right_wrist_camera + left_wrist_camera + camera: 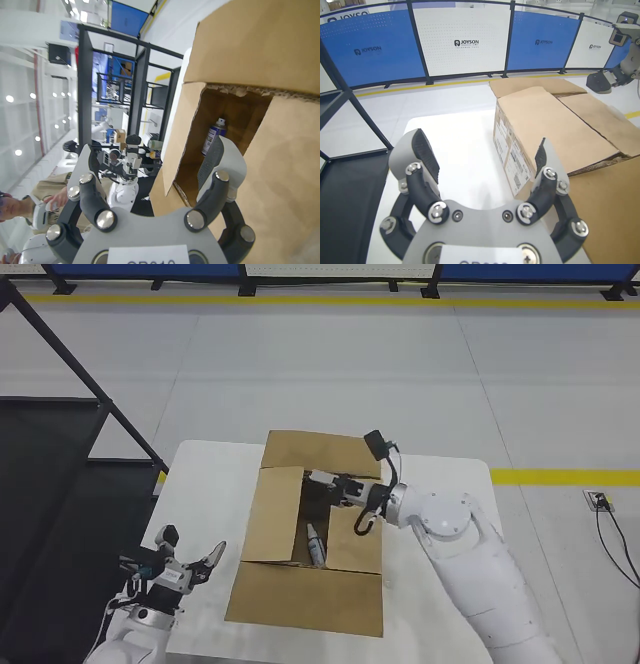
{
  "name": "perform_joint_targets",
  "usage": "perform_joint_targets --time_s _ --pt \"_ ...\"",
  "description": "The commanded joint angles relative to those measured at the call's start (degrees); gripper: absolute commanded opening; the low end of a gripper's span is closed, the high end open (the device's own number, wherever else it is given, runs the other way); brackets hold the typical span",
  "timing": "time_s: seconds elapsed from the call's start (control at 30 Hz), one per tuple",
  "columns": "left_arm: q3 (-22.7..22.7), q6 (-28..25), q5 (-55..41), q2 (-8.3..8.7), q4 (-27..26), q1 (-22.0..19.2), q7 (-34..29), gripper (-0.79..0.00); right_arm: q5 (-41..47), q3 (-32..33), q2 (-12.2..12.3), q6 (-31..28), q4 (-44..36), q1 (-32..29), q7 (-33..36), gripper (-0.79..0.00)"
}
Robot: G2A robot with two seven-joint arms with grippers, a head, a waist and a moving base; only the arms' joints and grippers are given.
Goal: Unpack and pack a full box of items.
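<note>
Spread wide, holding nothing: right gripper [153, 147], at the mouth of the cardboard box [275, 162]. Just past one finger, down inside the box, a blue spray can [215, 135]. Well apart, likewise splayed and empty: left gripper [482, 137], above the white table [445, 125], labelled box wall just beside one finger, flaps folded outward beyond.
</note>
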Motion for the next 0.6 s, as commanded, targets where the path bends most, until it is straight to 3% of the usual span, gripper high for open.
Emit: perform_joint_targets --time_s 0.0,0.3,0.57 --pt "0.4 -0.7 0.5 0.00 -0.2 0.0 0.2 0.000 -1.3 -3.2 -0.6 2.0 0.9 1.6 0.0 0.000" --pt "0.9 -3.1 2.7 0.06 -1.0 1.1 1.6 0.000 1.4 -13.3 -4.6 4.0 11.6 9.3 -1.6 0.000" --pt "1.8 -6.4 8.4 0.36 -2.3 2.5 2.9 0.000 8.9 -14.0 -6.8 -0.6 16.6 12.6 -1.9 0.000"
